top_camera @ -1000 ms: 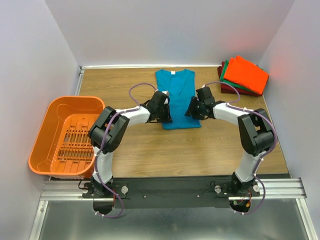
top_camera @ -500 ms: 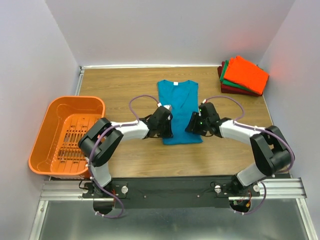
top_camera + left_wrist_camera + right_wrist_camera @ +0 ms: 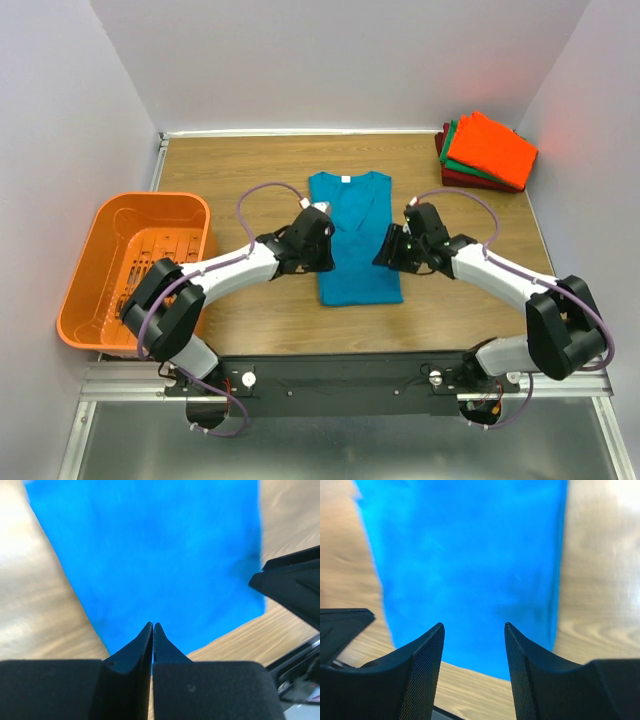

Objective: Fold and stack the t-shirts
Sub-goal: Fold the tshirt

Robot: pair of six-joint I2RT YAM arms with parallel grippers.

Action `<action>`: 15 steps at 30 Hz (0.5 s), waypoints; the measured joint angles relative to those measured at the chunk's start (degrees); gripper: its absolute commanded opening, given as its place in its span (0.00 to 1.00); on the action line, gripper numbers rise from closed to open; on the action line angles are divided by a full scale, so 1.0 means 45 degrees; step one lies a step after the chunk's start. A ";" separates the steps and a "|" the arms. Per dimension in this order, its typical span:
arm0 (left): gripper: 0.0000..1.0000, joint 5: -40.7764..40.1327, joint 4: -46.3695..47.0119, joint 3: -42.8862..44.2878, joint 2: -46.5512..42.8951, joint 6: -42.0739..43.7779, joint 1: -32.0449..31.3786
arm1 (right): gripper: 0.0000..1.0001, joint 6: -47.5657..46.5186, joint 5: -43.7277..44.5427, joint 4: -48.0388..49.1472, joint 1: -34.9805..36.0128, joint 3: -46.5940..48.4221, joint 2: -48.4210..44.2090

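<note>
Noted teal-blue t-shirt [image 3: 358,240] lying flat at the middle of the table [image 3: 250,170], outline a narrow oblong, neckline and white neck label [image 3: 345,179] toward the far edge, hem toward the arm bases. Found left gripper [image 3: 320,252] low at the shirt's left edge, about halfway along its length. Confirmed in left wrist view: left gripper [image 3: 153,625] closed, both fingers [image 3: 135,647] pressed together tip to tip, tips at the near margin of the blue cloth with the rest of the shirt spread ahead of them; no cloth visible between the tips, contact with the fabric not resolvable. Found right gripper [image 3: 390,250] at the shirt's right edge, facing the left one across the cloth. Confirmed in right wrist view: right gripper [image 3: 474,626] about half open, fingers [image 3: 422,655] apart with blue cloth showing through the gap and beyond; touching or just above, cannot tell. Logged stack of folded t-shirts [image 3: 487,150] in the far right corner, orange on top, green and dark red below, well apart from both grippers. Logged orange slotted basket [image 3: 135,265] at the left table edge.
</note>
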 measured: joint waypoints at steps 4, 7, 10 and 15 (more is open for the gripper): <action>0.10 0.0034 0.0374 0.0272 -0.0185 0.0151 0.0554 | 0.57 -0.0024 0.0151 -0.0073 0.0000 0.1229 0.0355; 0.10 0.0073 0.0656 0.0316 -0.0024 0.0214 0.0816 | 0.54 -0.0010 0.0194 -0.0083 0.0000 0.1923 0.0971; 0.09 0.0194 0.1122 0.0690 0.0661 0.0257 0.1064 | 0.52 0.0000 0.0262 0.0000 0.0000 0.2540 0.1690; 0.09 0.0563 0.2098 0.1302 0.2331 0.0257 0.1501 | 0.44 -0.0097 0.0622 0.0291 -0.0005 0.3473 0.2973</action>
